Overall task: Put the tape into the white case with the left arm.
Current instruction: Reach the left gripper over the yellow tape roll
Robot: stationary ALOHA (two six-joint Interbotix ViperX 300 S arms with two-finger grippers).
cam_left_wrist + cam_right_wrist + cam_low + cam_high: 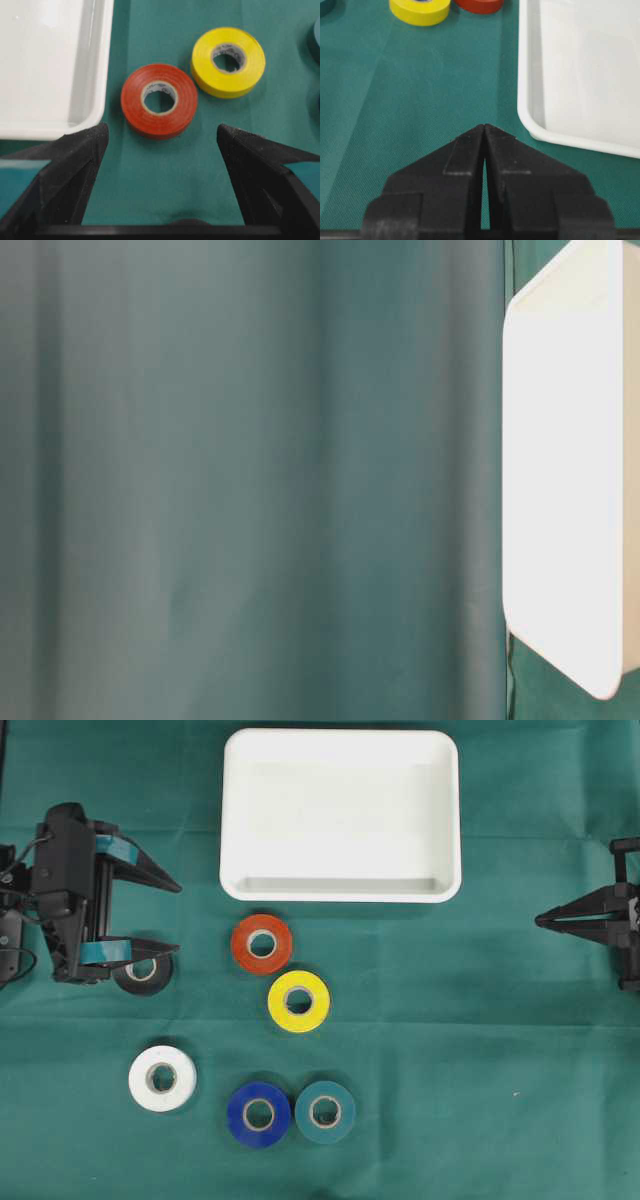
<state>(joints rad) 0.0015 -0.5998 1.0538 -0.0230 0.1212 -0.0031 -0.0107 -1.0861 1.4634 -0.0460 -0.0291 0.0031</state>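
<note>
The white case (340, 815) lies at the back middle of the green cloth with nothing in it. Several tape rolls lie flat in front of it: red (262, 943), yellow (299, 1001), white (162, 1078), blue (259, 1114), teal (325, 1112) and black (142, 972). My left gripper (178, 918) hovers at the left, open wide and empty, its lower finger over the black roll. In the left wrist view the left gripper (161, 126) points at the red roll (159, 100), with the yellow roll (228, 62) beyond and the case (50, 65) to the left. My right gripper (537, 920) is shut at the far right.
In the right wrist view the right gripper (484, 126) is held well above bare cloth, and the case rim (525, 100) is just ahead to its right. The table-level view shows only blurred green cloth and the case (560, 490) at its right edge.
</note>
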